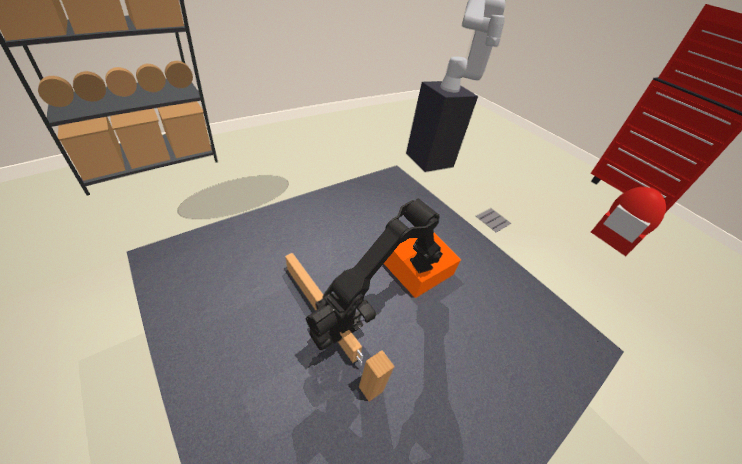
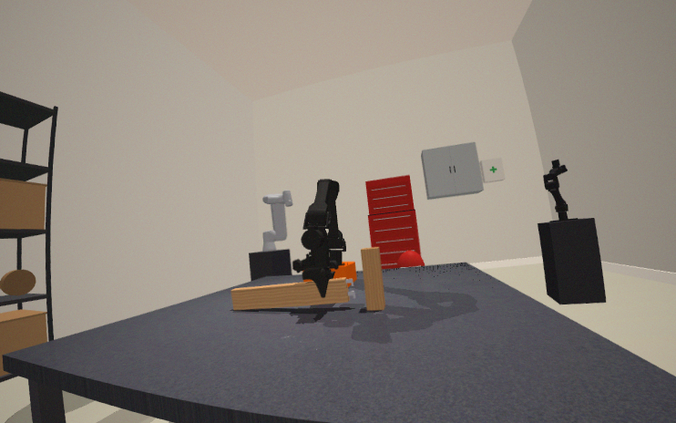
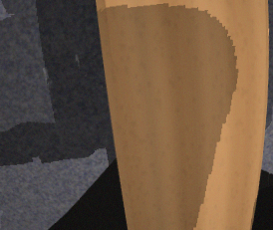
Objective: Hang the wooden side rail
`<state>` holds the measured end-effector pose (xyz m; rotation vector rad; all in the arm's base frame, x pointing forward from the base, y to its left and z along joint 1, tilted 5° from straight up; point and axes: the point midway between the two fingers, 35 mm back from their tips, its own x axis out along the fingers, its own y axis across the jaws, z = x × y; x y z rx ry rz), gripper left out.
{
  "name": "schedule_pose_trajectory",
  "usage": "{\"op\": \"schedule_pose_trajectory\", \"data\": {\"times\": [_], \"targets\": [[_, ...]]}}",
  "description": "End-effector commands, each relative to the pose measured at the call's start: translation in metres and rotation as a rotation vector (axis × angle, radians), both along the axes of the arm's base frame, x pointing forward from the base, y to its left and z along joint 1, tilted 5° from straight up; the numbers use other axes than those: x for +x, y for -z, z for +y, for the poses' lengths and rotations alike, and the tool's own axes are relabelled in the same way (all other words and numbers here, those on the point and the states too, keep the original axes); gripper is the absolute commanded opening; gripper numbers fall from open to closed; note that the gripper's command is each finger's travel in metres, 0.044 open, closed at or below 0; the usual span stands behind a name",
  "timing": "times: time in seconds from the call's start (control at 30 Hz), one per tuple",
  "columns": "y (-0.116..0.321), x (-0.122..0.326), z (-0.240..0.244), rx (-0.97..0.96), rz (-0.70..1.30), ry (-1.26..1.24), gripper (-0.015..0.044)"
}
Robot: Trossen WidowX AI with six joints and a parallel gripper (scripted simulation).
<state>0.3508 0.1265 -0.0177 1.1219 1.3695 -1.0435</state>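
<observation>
Exterior view: pincer [image 1: 342,333] [image 2: 322,286] was clamped on the rail [image 1: 303,279] [image 2: 277,296] [image 3: 182,114], hook end raised a bit (far end on the tabletop [image 1: 218,345] [image 2: 277,356]), hooks [image 1: 359,357] [image 2: 351,289] just beside the post [image 1: 375,377] [image 2: 373,278], apart.

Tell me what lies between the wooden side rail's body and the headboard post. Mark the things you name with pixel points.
Steel hooks [image 1: 359,356] [image 2: 351,294] jut from the wooden side rail [image 1: 303,280] [image 2: 277,296] toward the headboard post [image 1: 375,377] [image 2: 373,281], then an open gap, seen in the exterior view.
</observation>
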Motion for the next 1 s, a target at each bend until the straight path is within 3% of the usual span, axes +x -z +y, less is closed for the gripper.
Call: {"op": "schedule_pose_trajectory", "data": {"times": [0.0,0.97], "targets": [[-0.0060,0.0042,-0.0001,-0.003,-0.016,-0.001,0.0000],[-0.0109,0.0043,-0.0005,-0.003,-0.016,-0.001,0.0000]]}}
